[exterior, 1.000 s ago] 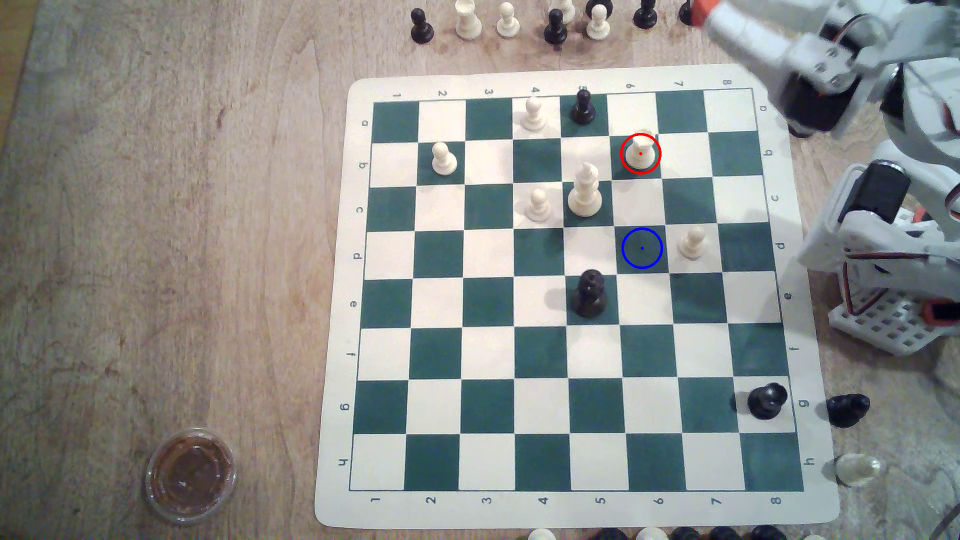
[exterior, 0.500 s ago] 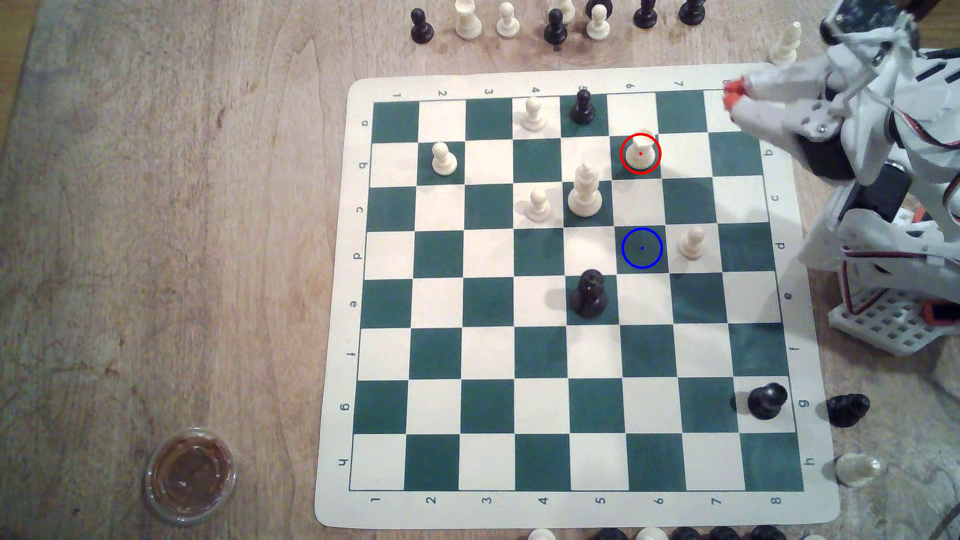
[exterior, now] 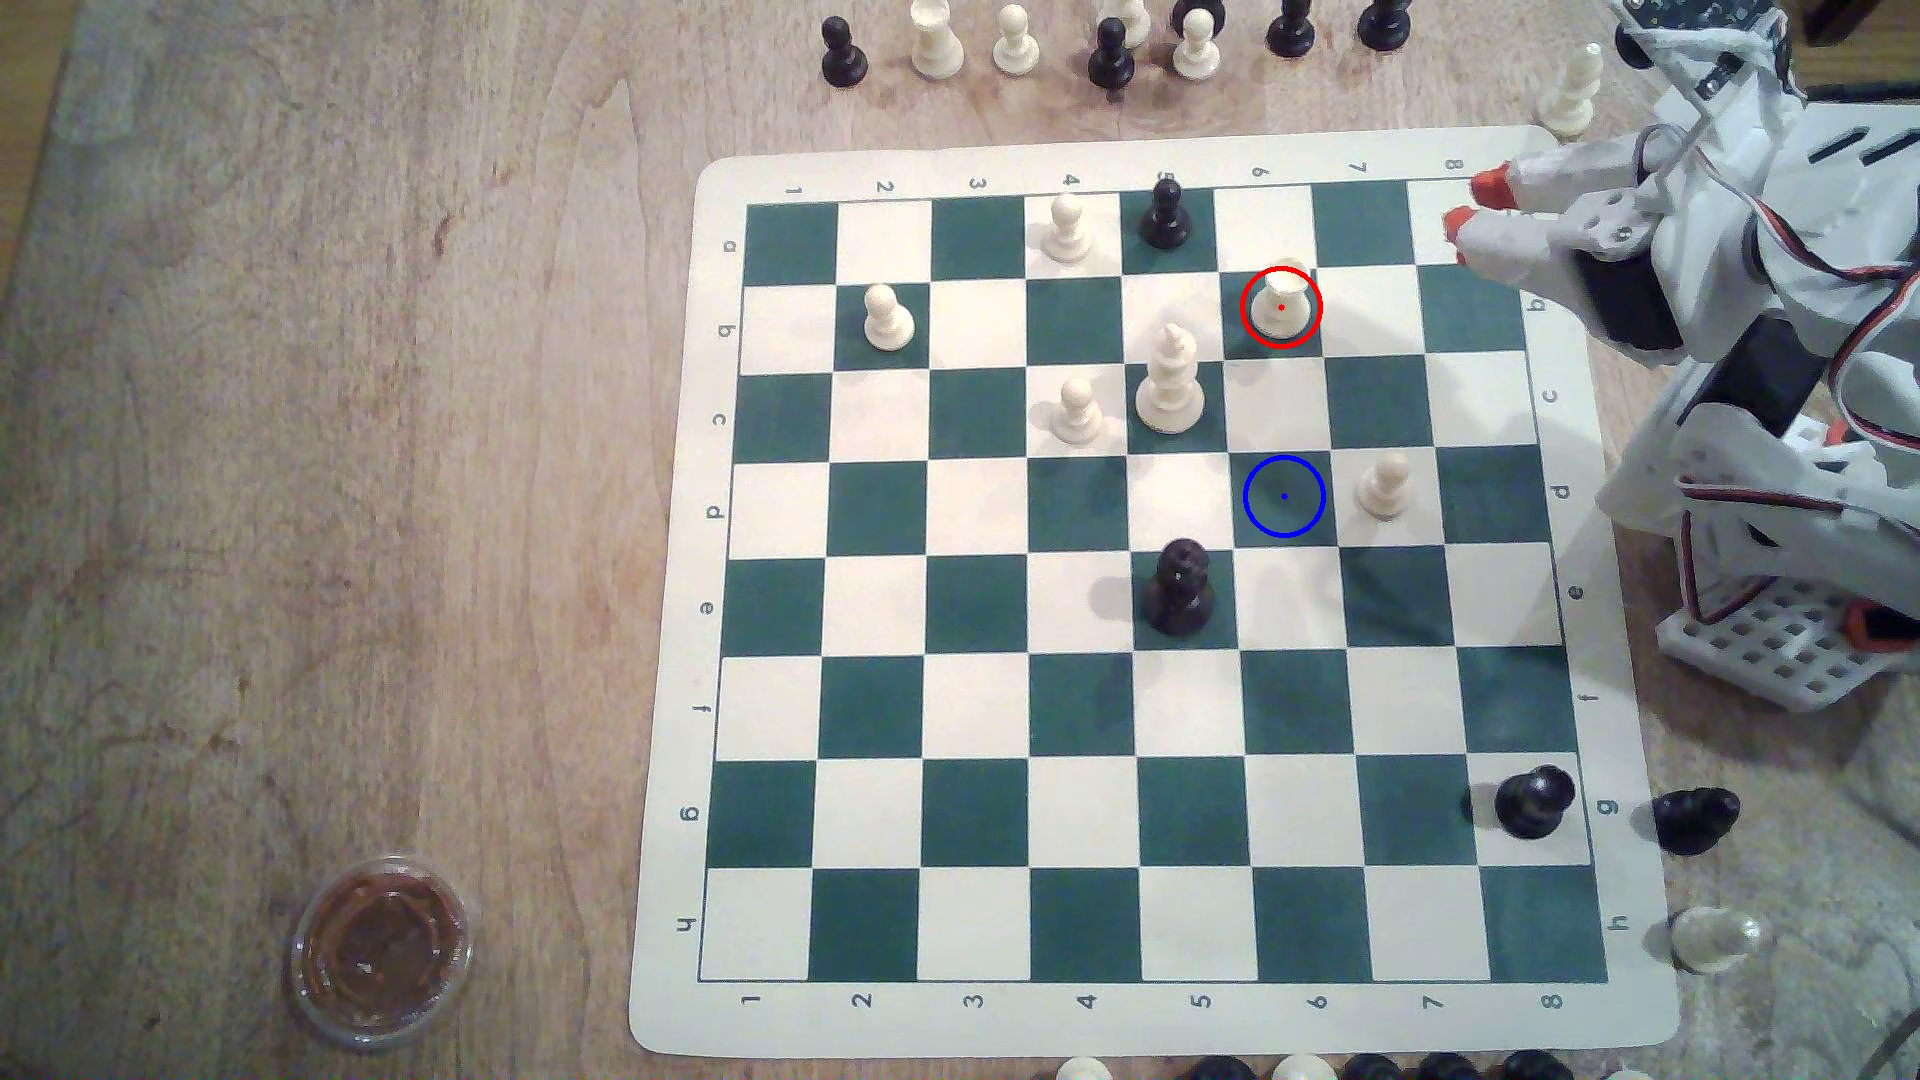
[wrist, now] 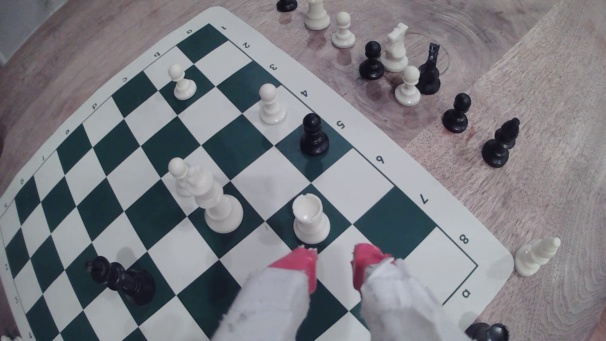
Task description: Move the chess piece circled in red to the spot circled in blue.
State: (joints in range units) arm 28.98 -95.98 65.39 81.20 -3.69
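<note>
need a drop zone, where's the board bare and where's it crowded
Bare: the rows between the tall black piece and the board's near edge, and its left columns in the exterior view. The spot is free. Crowded: around the chess piece and tall cream piece.

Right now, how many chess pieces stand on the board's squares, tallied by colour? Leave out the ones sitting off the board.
Cream: 6, namely the cream rook, the tall cream piece and four cream pawns
Black: 3, namely the black pawn, the tall black piece and the black piece near the edge
Total: 9
</note>
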